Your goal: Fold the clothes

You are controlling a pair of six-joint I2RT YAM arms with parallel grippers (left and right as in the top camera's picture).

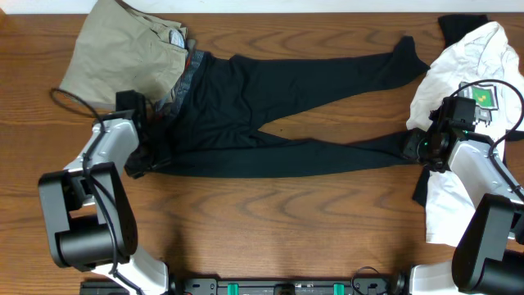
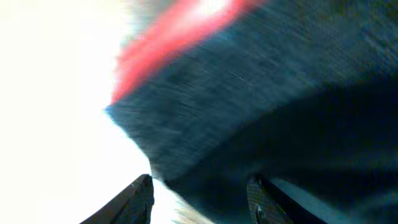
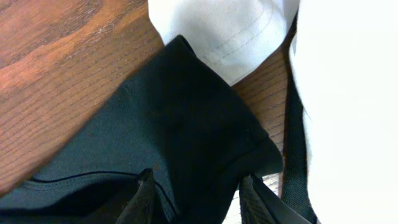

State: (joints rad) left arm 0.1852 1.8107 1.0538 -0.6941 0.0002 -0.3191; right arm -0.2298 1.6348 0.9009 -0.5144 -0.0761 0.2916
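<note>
Trousers in khaki show only overhead, beside black trousers.

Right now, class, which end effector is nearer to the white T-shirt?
Right. The right end effector is at the leg end of the black trousers, beside the white T-shirt; the left end effector is at their waistband, far across the table.

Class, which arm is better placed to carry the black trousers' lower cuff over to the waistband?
Right: the right gripper sits over that cuff beside the white T-shirt; the left gripper is at the waistband end.
</note>
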